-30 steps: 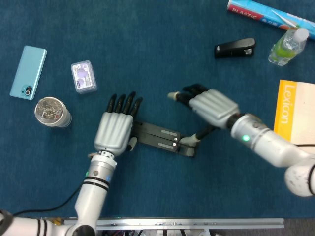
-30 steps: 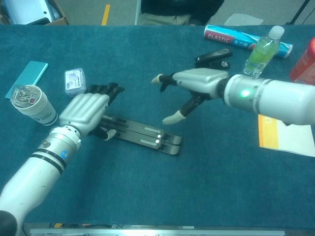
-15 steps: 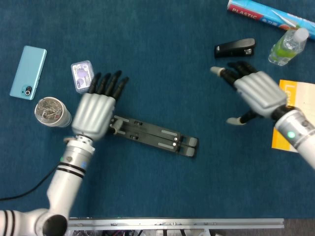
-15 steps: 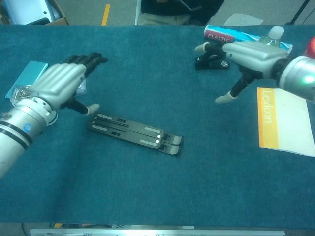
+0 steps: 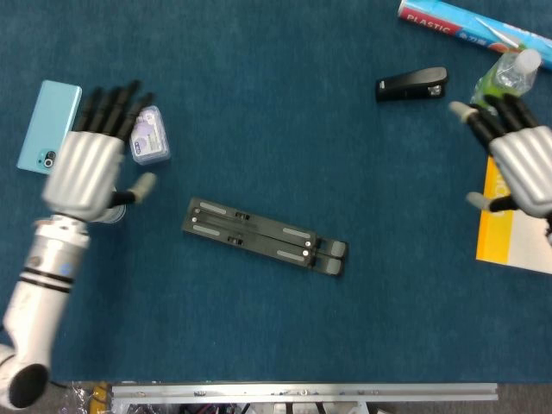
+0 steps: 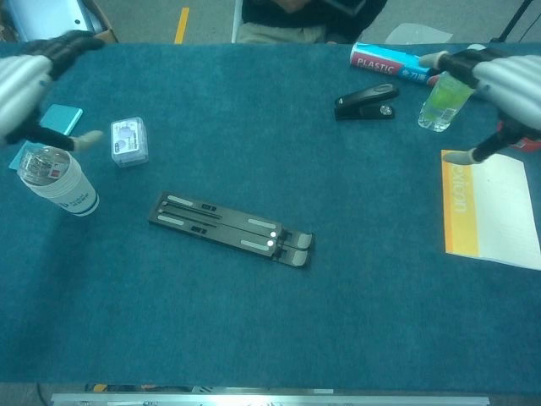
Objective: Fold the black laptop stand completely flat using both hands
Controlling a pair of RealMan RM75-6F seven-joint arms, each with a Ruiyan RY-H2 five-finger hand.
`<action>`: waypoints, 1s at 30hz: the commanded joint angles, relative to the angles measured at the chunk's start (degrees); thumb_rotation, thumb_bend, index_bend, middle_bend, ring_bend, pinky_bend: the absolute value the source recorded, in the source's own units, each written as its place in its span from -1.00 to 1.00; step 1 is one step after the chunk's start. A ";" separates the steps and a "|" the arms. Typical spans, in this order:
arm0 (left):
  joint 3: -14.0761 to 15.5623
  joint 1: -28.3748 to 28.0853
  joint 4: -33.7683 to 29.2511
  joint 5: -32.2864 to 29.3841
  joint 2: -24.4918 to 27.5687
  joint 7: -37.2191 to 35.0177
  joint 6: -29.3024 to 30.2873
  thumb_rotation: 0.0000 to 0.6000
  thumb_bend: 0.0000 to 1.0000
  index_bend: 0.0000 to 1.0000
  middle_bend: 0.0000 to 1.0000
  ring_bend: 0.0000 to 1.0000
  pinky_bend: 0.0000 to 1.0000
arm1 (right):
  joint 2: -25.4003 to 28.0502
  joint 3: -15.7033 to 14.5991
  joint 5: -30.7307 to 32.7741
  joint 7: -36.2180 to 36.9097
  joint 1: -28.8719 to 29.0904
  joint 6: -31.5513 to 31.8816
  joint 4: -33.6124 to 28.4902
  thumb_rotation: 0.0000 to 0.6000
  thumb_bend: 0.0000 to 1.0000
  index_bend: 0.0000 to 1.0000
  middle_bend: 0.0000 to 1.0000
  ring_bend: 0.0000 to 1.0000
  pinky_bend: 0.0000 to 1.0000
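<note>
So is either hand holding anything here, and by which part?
Nothing is held. The left hand and right hand are both open and clear of the flat black laptop stand.

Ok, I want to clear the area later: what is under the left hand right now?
In the head view the left hand hangs over the paper cup, hiding most of it, beside the blue phone and small clear box.

Office-type desk: stapler [image 5: 412,84], book [image 6: 490,209], phone [image 5: 48,126].
</note>
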 commanded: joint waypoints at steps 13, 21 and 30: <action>4.15 8.00 3.32 6.44 5.14 -1.69 9.38 1.00 -0.51 -1.00 -1.00 -1.00 -1.00 | -0.58 -2.44 -9.61 -1.61 -13.12 11.67 3.07 1.00 -0.73 -1.00 -0.72 -1.00 -1.00; 5.27 11.21 2.31 6.81 7.62 -0.88 11.28 1.00 -0.51 -1.00 -1.00 -1.00 -1.00 | 0.56 -1.91 -11.24 -1.88 -16.94 13.02 3.05 1.00 -0.73 -1.00 -0.72 -1.00 -1.00; 5.85 13.43 0.32 6.79 9.41 1.28 11.74 1.00 -0.51 -1.00 -1.00 -1.00 -1.00 | 0.58 -0.56 -12.99 -0.39 -18.44 11.04 4.28 1.00 -0.73 -1.00 -0.72 -1.00 -1.00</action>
